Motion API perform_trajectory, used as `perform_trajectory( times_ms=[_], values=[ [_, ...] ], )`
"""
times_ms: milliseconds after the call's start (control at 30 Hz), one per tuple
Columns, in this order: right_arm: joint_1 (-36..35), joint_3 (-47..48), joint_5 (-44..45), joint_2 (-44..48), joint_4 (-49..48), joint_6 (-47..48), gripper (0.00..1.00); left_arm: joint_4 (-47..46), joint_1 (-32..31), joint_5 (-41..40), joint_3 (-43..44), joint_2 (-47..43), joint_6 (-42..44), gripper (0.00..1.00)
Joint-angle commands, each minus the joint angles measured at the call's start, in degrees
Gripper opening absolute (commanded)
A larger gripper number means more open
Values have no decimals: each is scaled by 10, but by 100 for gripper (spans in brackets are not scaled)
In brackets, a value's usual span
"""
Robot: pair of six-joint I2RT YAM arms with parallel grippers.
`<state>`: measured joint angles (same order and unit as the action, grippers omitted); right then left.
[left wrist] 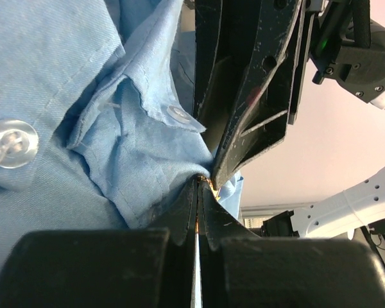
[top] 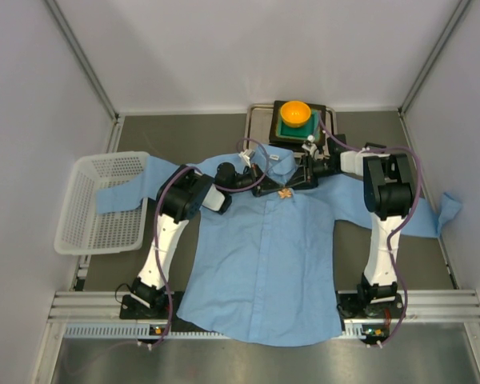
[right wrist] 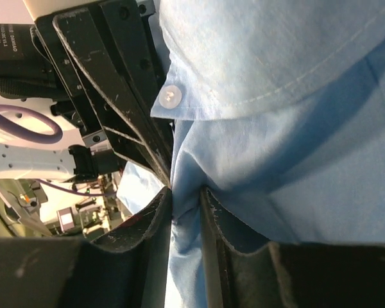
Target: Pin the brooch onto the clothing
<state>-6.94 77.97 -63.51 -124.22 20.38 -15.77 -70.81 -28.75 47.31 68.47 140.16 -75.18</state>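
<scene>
The light blue shirt [top: 264, 264] lies flat on the table, collar toward the far side. The tiny gold brooch [top: 285, 193] sits just below the collar on the button placket. My left gripper [top: 268, 186] and right gripper [top: 300, 182] meet tip to tip over it. In the left wrist view my left gripper [left wrist: 204, 183] is shut, with a thin orange-gold edge of the brooch [left wrist: 207, 181] between its tips against the shirt [left wrist: 83, 96]. In the right wrist view my right gripper [right wrist: 186, 192] is part open around a fold of the shirt [right wrist: 295, 128].
An orange bowl [top: 296, 113] rests on a green block on a black tray [top: 322, 136] behind the collar. A white basket [top: 104, 200] stands at the left under one sleeve. Grey walls close in the table on three sides.
</scene>
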Motion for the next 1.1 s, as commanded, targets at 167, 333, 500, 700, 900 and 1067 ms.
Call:
perform_trajectory(
  times_ms=[167,333,500,700,900,1067],
  values=[
    [2,0,-11,28,-50,-6,25,-85,-9,23,2,-16,-8,0],
    [2,-1,-35,38,-50,5,40,-78,-7,23,5,-14,-3,0],
    [3,4,-25,46,-35,16,40,-55,-4,25,9,-17,8,0],
    [7,18,48,61,21,67,42,36,4,22,11,-48,77,0],
    [11,35,174,90,96,132,43,168,12,11,18,-81,159,18],
    [12,34,276,105,142,192,37,163,24,25,13,-89,143,41]
  ],
)
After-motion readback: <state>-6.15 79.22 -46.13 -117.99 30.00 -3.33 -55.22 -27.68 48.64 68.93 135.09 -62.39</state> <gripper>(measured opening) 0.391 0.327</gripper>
